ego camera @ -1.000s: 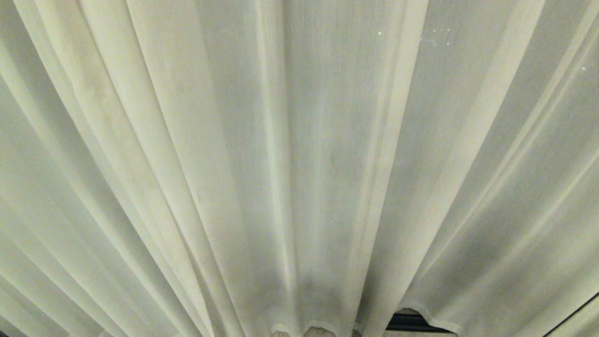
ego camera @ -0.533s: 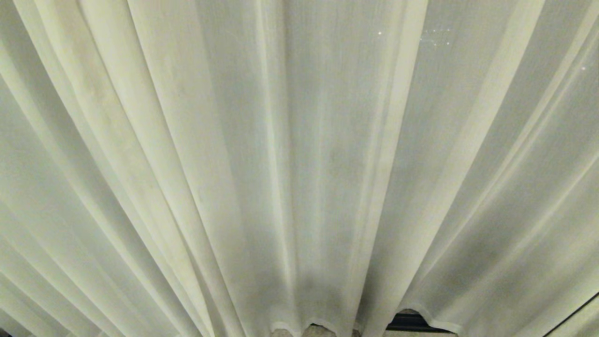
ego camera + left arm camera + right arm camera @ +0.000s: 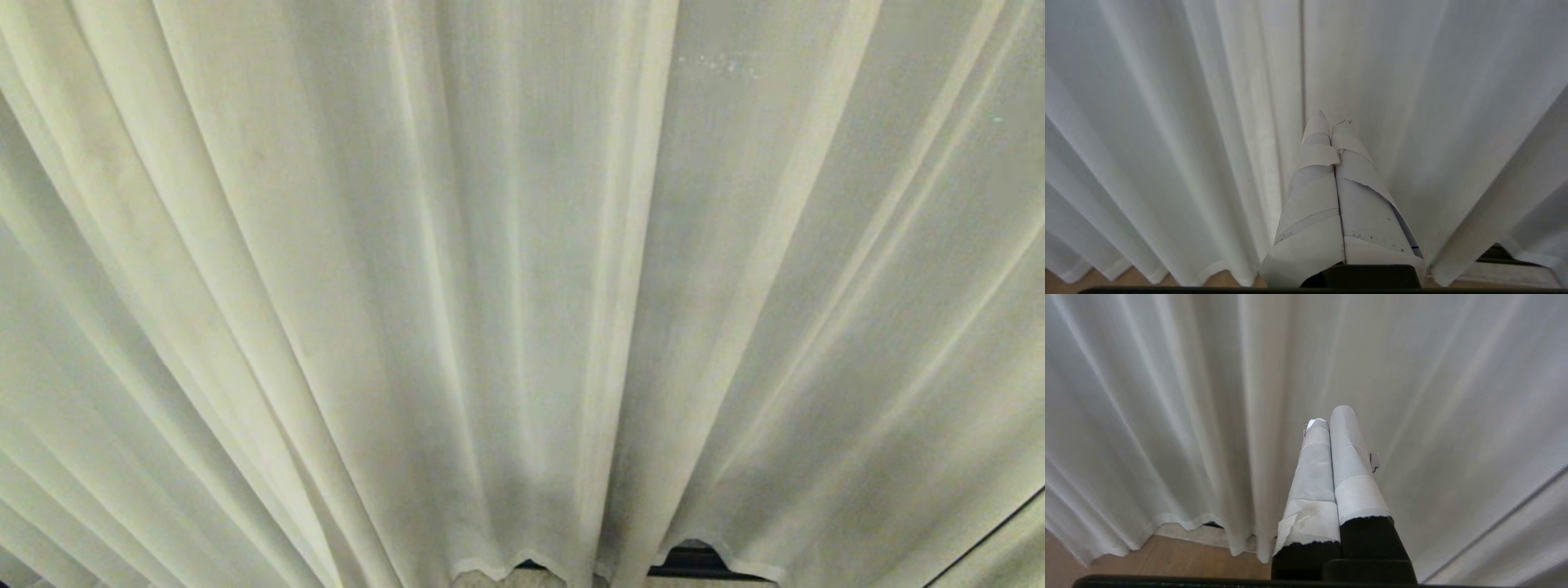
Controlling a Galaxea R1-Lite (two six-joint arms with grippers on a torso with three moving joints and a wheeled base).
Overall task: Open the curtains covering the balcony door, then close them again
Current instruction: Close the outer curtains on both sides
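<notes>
Cream-white curtains fill the head view in long vertical folds down to their hem. Under the hem a dark strip of the balcony door frame peeks out; the glass is hidden. Neither arm shows in the head view. The left wrist view has my left gripper shut, its tape-wrapped fingers pressed together and empty, pointing at the curtains close ahead. My right gripper is likewise shut and empty, its taped fingers together in front of the curtains.
Wooden floor runs along below the curtain hem, also seen as wooden floor by the left wrist. A pale door sill lies just behind the hem.
The whole head view has shifted: the curtain folds now sit further left and the hem a little higher in the picture, so the camera has moved. Nothing was gripped.
</notes>
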